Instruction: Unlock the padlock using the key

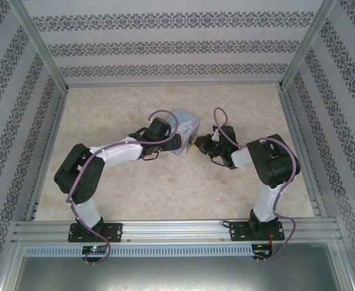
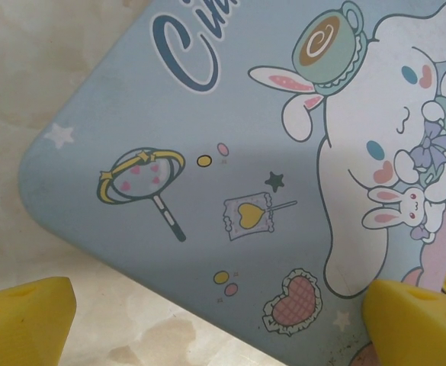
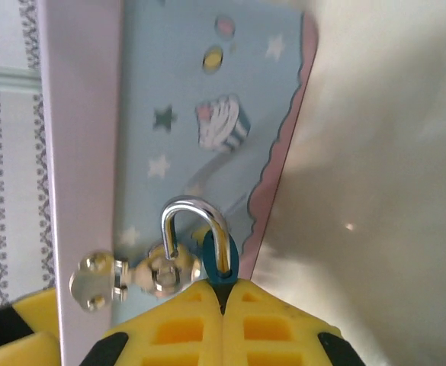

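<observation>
The tiny padlock [image 3: 224, 263] has a blue body pinched between my right gripper's yellow fingertips [image 3: 224, 293], which are shut on it. Its silver shackle [image 3: 196, 210] is swung open, and the free end hangs beside the tin's metal clasp [image 3: 154, 274]. The pale blue cartoon tin [image 1: 186, 124] lies between both arms at mid-table. My left gripper [image 2: 219, 328] is open and hovers over the tin's corner [image 2: 207, 152]. One yellow finger [image 2: 24, 320] is over bare table and the other [image 2: 413, 320] is over the lid. From above, the left gripper [image 1: 178, 143] and the right gripper [image 1: 198, 142] almost meet at the tin's near edge.
The marbled tabletop [image 1: 165, 182] is fenced by aluminium rails [image 1: 298, 139] and patterned walls. The tin's pink side [image 3: 78, 152] runs along the left of the right wrist view.
</observation>
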Robot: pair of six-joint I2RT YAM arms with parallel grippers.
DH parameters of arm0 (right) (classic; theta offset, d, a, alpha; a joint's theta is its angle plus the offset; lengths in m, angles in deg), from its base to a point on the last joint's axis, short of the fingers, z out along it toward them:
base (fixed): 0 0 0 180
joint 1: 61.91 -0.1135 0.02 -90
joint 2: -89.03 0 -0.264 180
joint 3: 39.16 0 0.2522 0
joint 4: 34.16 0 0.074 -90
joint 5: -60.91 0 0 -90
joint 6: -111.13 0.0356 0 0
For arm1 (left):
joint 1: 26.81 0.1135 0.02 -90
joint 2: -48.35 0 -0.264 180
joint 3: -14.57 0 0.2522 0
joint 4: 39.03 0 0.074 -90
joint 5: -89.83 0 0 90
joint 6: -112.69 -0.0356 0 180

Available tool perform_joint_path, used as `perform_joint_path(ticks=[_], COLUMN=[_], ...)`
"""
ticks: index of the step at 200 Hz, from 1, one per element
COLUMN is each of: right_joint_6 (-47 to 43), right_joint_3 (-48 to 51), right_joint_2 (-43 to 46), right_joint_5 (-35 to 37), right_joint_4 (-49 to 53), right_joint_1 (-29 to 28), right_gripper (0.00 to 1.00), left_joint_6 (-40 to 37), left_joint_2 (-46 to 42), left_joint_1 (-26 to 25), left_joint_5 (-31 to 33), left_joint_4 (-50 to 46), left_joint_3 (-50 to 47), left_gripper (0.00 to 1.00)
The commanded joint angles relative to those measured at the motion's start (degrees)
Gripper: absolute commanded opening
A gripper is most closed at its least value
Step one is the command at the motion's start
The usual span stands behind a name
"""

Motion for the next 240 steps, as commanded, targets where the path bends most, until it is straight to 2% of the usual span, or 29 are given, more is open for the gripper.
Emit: perform_joint_path(ticks=[1,49,112,168,192,217,240], right_joint_6=[1.67,1.19,0.61,1.37,2.11,2.97,3.63], right_joint_3=[-2.75,-2.35,10.84,22.27,25.78,28.16,28.05], right_joint_2=[-0.64,-0.13,9.53,19.36,22.46,27.07,34.61], right_joint_5=[1.45,-0.19,-1.53,-1.76,-1.38,-1.36,-0.9], right_joint_4=[1.63,3.3,3.58,7.17,8.55,10.72,17.27], right_joint_1=[1.4,4.64,5.28,4.63,4.2,4.17,4.3], right_gripper=[0.0,0.0,0.0,0.0,0.17,0.43,0.66], left_joint_6=[-1.3,-1.35,-2.43,-2.45,-2.36,-2.41,-2.58], left_joint_2=[4.92,4.48,1.36,-5.38,-9.02,-12.81,-16.96], left_joint_1=[-0.82,-0.84,-0.89,-0.88,-0.83,-0.75,-0.32], left_joint_5=[-0.36,-0.32,-1.89,-4.77,-5.1,-4.52,-2.93], left_joint_4=[-11.09,-11.33,-12.32,-13.61,-14.76,-16.55,-18.57], left_joint_3=[-3.1,-2.37,-0.44,-0.46,-0.47,-0.34,-0.29], left_gripper=[0.97,0.97,0.99,1.0,1.0,1.0,1.0])
